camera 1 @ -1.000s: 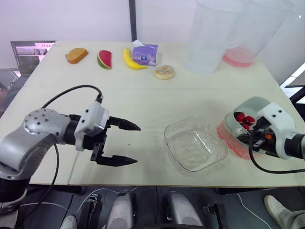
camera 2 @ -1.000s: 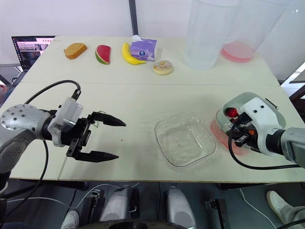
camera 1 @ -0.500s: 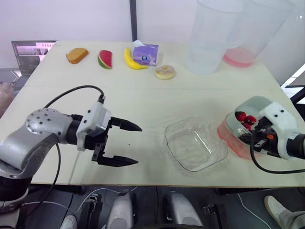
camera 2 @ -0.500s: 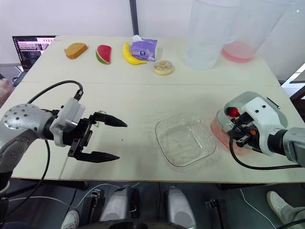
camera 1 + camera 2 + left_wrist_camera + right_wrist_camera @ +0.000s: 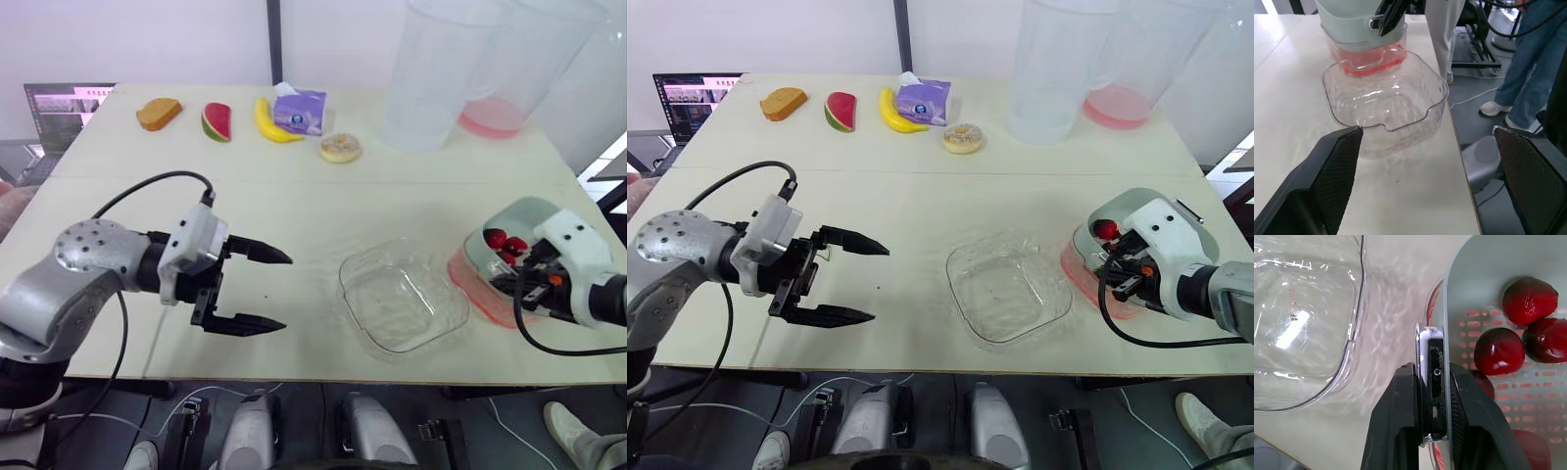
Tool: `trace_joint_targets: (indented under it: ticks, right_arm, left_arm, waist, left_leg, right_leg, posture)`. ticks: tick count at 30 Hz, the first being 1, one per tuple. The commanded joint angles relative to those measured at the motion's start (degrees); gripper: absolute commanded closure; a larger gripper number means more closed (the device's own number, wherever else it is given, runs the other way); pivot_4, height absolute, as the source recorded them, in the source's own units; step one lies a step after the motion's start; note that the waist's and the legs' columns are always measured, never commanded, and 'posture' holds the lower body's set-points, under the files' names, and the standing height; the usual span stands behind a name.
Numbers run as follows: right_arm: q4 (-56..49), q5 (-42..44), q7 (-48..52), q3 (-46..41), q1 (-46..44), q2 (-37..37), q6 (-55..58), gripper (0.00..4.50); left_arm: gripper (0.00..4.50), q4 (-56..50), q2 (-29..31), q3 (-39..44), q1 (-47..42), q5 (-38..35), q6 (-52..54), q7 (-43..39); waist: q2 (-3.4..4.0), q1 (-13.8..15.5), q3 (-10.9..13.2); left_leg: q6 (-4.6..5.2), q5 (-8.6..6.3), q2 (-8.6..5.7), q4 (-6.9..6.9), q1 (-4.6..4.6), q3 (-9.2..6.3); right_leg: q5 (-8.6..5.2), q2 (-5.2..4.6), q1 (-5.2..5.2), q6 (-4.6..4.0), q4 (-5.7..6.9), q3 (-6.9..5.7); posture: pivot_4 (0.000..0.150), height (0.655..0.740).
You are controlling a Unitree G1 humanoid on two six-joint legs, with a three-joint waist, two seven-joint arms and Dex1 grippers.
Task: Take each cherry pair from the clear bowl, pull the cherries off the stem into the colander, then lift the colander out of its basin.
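The right gripper is pinched narrow on the rim of the pale green colander, at the lower centre of the wrist view. From the head, at the right of the frame, its white housing covers the grip. Cherries lie in the colander, one cut off at the bottom edge and one partly behind a finger. The colander sits in the pink basin, just beside the clear bowl. The left gripper hovers wide open at left centre

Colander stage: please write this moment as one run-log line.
clear bowl: empty | cherries: in colander | right pincer: shut on colander rim | left pincer: open
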Motion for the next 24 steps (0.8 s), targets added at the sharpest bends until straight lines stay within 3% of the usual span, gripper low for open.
trace_joint_targets:
  ticks: [1, 24]
  right_arm:
    - [-1.39, -0.88, -0.01, -3.37, -0.27, 0.13, 0.08, 4.26]
    - [-2.62, -1.24, -0.46, -4.44, 0.59, 1.26, 1.2, 4.26]
  left_arm:
    - [0.0, -0.47, -0.07, 0.46, -0.43, 0.1, -1.05, -0.04]
    - [0.0, 0.91, -1.06, -0.43, -0.56, 1.53, -2.62, -0.79]
  waist:
    - [0.0, 0.01, 0.0]
    - [0.0, 0.02, 0.0]
  left_leg:
    - [0.0, 0.0, 0.0, 0.0, 0.0, 0.0]
    - [0.0, 0.0, 0.0, 0.0, 0.0, 0.0]
  right_leg:
    - [0.0, 0.0, 0.0, 0.0, 0.0, 0.0]
    - [0.0, 0.0, 0.0, 0.0, 0.0, 0.0]
  posture:
    - [0.15, 0.74]
    - [0.15, 0.74]
